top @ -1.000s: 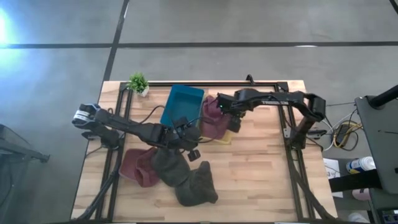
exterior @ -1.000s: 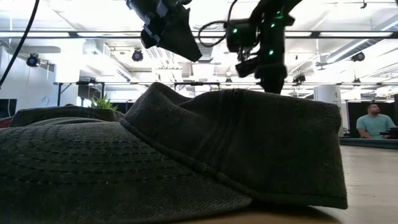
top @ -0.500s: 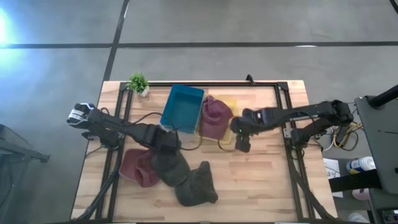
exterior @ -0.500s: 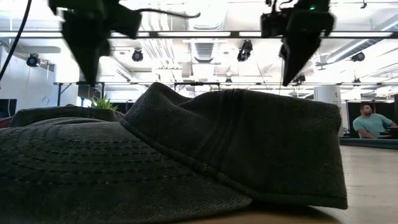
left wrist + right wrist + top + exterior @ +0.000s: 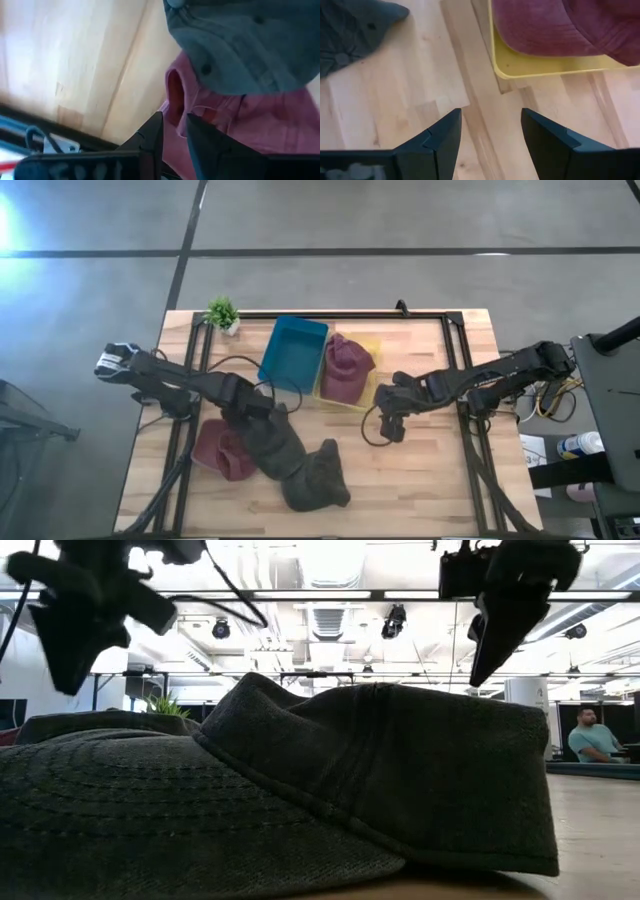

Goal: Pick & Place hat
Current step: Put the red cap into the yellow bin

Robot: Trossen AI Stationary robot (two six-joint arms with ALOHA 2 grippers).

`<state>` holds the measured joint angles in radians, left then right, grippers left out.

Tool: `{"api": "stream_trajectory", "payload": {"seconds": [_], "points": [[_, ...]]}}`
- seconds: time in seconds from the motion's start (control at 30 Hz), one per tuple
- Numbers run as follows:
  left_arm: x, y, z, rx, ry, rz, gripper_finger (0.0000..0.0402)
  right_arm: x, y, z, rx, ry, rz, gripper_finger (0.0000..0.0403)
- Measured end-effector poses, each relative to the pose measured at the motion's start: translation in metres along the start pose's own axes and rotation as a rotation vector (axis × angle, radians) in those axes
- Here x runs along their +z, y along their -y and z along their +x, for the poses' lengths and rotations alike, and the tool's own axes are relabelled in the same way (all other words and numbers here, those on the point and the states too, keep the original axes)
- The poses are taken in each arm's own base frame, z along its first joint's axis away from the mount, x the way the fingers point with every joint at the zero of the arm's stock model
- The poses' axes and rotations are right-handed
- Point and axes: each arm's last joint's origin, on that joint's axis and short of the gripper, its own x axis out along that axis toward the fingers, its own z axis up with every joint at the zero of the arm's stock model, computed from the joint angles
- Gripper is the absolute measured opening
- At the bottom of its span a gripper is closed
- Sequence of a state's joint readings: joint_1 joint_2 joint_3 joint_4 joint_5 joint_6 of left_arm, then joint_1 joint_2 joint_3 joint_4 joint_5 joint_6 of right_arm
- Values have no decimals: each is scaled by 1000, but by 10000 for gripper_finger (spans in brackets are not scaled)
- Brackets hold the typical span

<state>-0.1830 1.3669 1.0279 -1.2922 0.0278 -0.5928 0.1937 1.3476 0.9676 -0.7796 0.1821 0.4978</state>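
A maroon hat [image 5: 345, 366] lies in the yellow tray [image 5: 366, 402], which stands next to a blue bin [image 5: 293, 350]. On the table a pink hat [image 5: 220, 448] lies partly under a dark grey hat [image 5: 272, 442]. A second dark grey hat [image 5: 316, 480] sits nearer the near edge and fills the low view [image 5: 300, 790]. My left gripper [image 5: 264, 411] hangs above the far end of the first grey hat, its fingers a narrow gap apart [image 5: 174, 120] over the pink hat [image 5: 225, 130]. My right gripper [image 5: 390, 422] hovers half open [image 5: 491, 120] over bare wood just near of the tray.
A small potted plant [image 5: 222, 311] stands at the table's far left corner. Black frame rails [image 5: 470, 420] run along both sides and the far edge. Bare wood [image 5: 420, 480] lies toward the near right. A person [image 5: 598, 735] sits far off in the room.
My right gripper has drawn back from over the yellow tray toward the near edge and a little to the right; the maroon hat stays in the tray. My left gripper has travelled toward the table's left, from beside the blue bin to above the grey hat's far end.
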Motion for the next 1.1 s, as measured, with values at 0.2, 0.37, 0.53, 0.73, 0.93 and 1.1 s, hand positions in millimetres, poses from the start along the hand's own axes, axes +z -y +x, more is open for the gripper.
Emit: {"api": "stream_trajectory", "payload": {"seconds": [0.2,0.37,0.53,0.73,0.93,1.1], "points": [[-13,-21,14,-195,101,125,78,1,-5,-3,16,13,16,201],[-23,-32,23,-242,196,137,78,3,-7,-6,24,22,54,201],[-32,-37,41,-232,184,178,78,2,-9,-6,28,23,81,201],[-31,-37,44,-240,194,192,78,2,-10,-6,31,24,123,201],[-29,-38,46,-245,217,221,78,2,-10,-6,30,24,137,201],[-27,-42,46,-161,253,161,78,3,-10,-4,30,27,160,201]]}}
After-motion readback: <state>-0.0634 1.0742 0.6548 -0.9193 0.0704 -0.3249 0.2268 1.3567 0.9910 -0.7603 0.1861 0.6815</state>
